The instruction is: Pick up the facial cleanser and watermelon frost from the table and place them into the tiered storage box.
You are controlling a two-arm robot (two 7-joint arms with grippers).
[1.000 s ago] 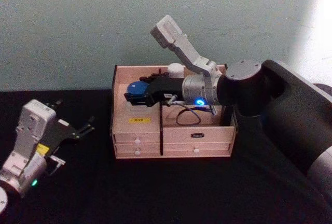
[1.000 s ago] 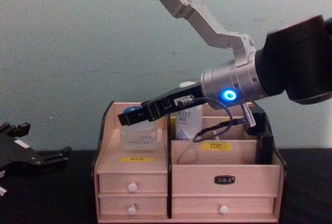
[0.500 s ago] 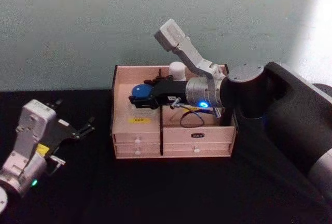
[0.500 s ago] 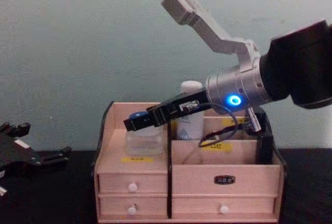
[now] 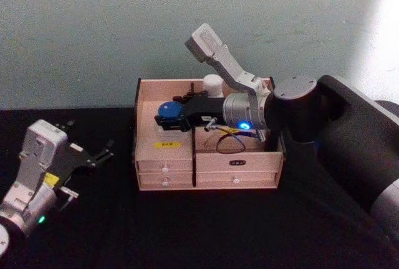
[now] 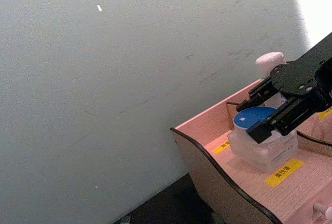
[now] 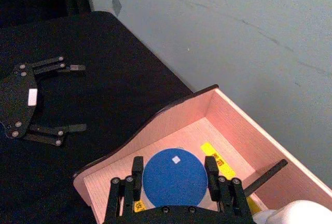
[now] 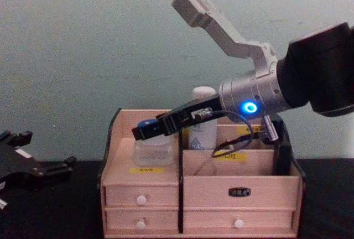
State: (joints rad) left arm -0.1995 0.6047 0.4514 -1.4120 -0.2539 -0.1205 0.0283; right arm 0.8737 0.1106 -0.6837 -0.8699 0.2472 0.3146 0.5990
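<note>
risk is tipping: right gripper [image 7: 174, 182] has its fingers around blue-lidded jar [image 7: 174, 177] in tiered storage box [image 5: 149, 157] at 9 o'clock compartment; left gripper [image 5: 93, 155] wide.

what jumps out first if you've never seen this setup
The right gripper reaches over the left compartment of the tiered storage box, its fingers either side of a clear jar with a blue lid that sits on the box's floor. A white-capped bottle stands upright in a rear compartment behind the arm, whose wrist shows a glowing blue light. The left gripper is held open above the black table, left of the box.
</note>
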